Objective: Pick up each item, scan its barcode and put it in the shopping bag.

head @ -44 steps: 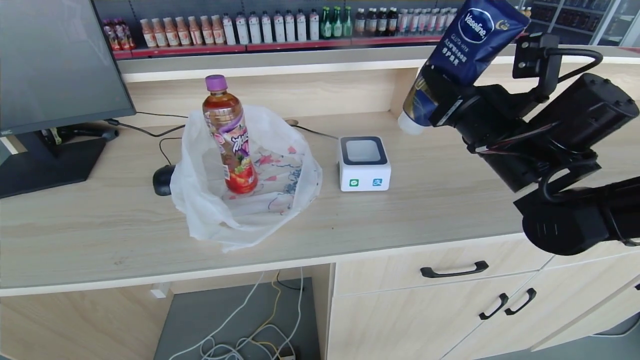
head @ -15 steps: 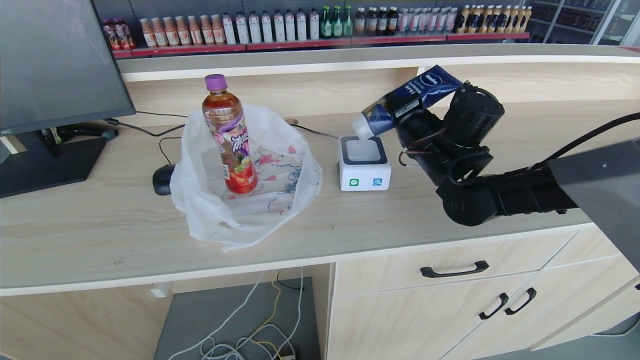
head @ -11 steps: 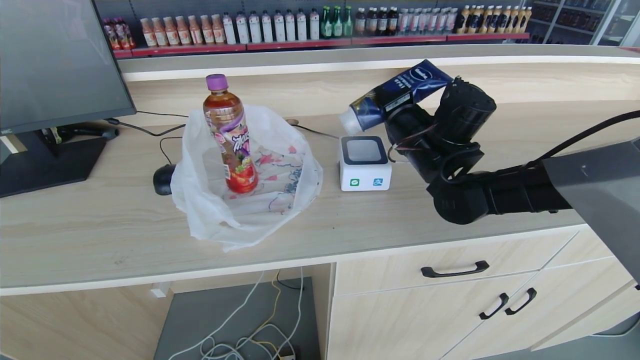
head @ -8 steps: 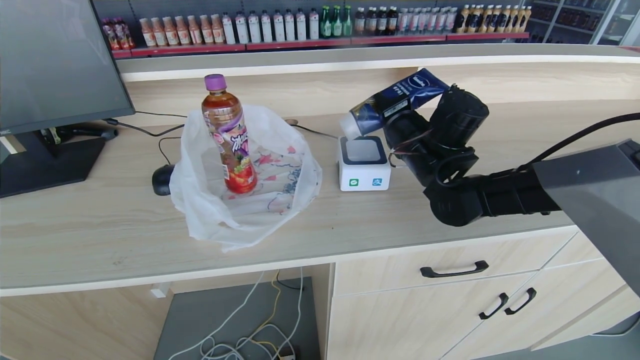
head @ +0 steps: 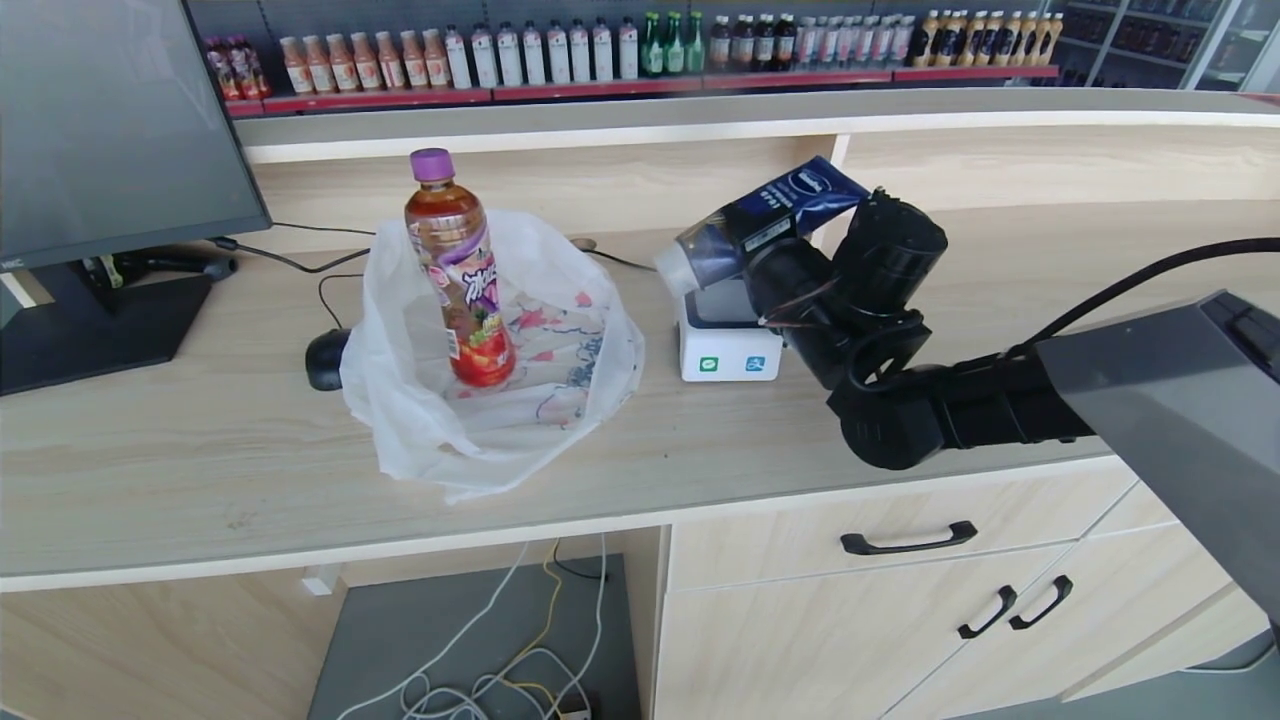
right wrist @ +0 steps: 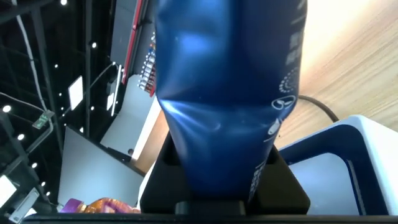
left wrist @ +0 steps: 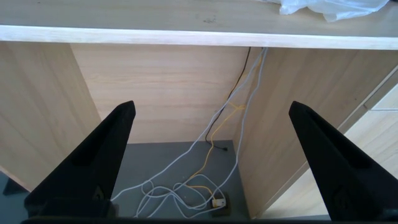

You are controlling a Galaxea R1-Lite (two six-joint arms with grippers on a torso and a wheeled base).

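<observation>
Right gripper (head: 768,250): clenched on the blue tube (head: 770,205), gripping it about mid-body.

Blue tube: tilted, with the pale cap end low toward 8 o'clock and the crimped end high toward 2 o'clock. It is held over the scanner (head: 727,352), and the cap overhangs the scanner's 10 o'clock corner. It appears clear of the scanner window, though contact cannot be ruled out.

Right arm: comes in from 4 o'clock, low over the counter (head: 200,450), with the wrist raised and pointing toward 10 o'clock.

Left gripper (left wrist: 211,168): fingers spread wide with nothing between them. It hangs higher than the counter top, out beyond its front edge, above the floor cables.

Shopping bag (head: 400,400): white, mouth open, just beside the scanner at its 9 o'clock. It holds one bottle (head: 458,280), upright with a purple cap.

Step in hand (judged): scanning the tube, probably near its end. The bottle is already bagged.

Next move (judged):
- Carry the tube toward 9 o'clock, over the bag's mouth.
- Pass on the 3 o'clock side of the bottle so it is not knocked over.
- Lower the tube past the limp rim and release.

Risk: the cap may snag the bag's edge.
</observation>
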